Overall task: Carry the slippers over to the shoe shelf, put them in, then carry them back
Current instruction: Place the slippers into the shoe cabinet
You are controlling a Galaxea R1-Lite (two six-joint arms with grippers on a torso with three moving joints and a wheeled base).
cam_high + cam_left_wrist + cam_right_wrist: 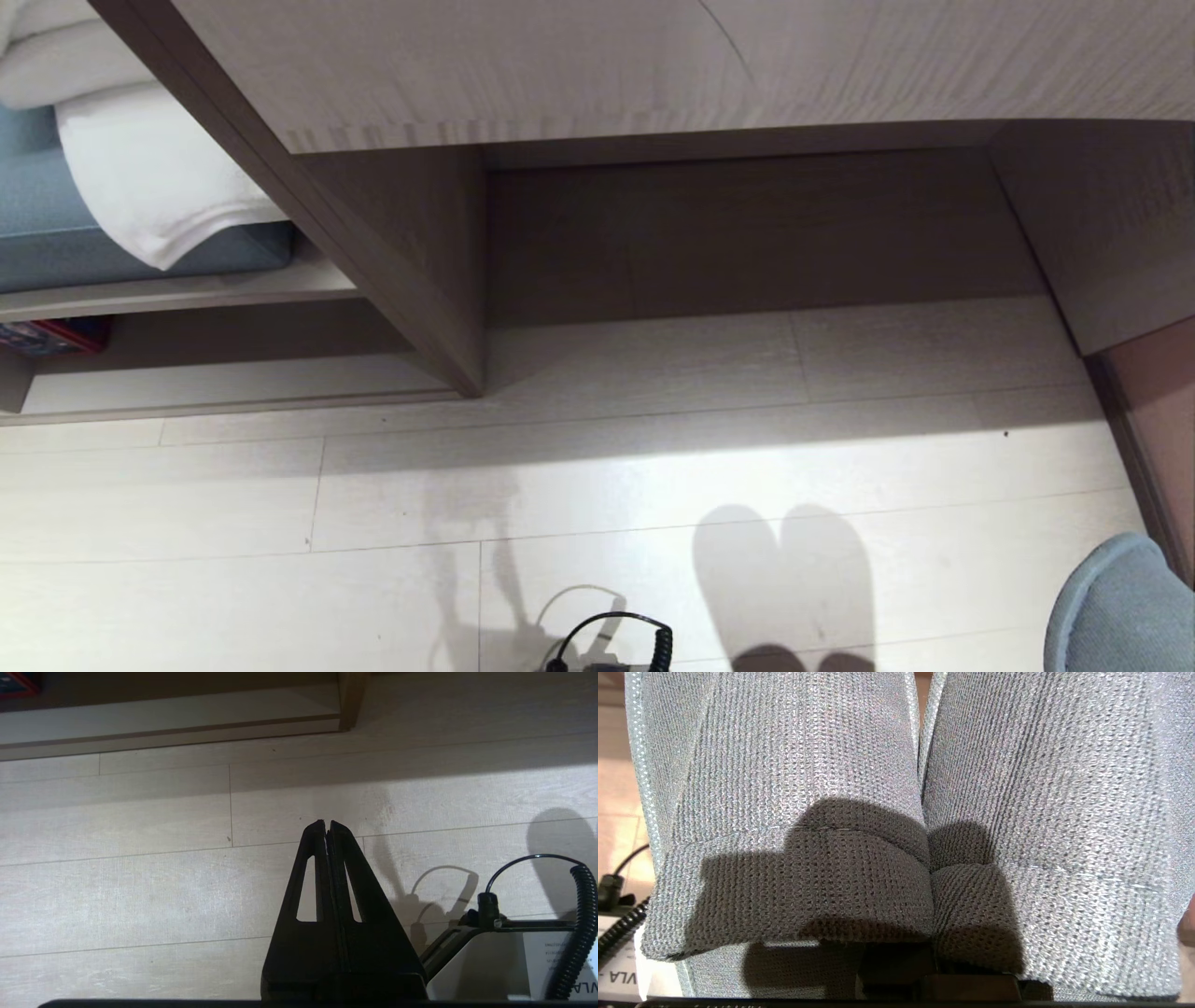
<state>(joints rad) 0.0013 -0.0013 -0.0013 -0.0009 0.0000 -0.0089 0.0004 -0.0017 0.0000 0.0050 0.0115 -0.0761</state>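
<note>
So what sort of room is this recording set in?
Probably a bedroom or hotel-style room: pale plank floor, a built-in wood-laminate bench unit with open cubbies, and folded white bedding on a blue cushion.

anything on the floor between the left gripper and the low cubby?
Nothing: in the left wrist view, bare floor runs from the left gripper to the low cubby.

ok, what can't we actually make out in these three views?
- Right gripper: its fingers are buried behind the grey knitted fabric slippers that fill the right wrist view.
- The slippers: the head view shows only a pale blue-grey rounded end, cut by the frame corner.
- Low laminate shoe shelf: its left part runs off the frame, and the interior is shadowed.
- Red-edged object: cropped, unidentifiable.
</note>
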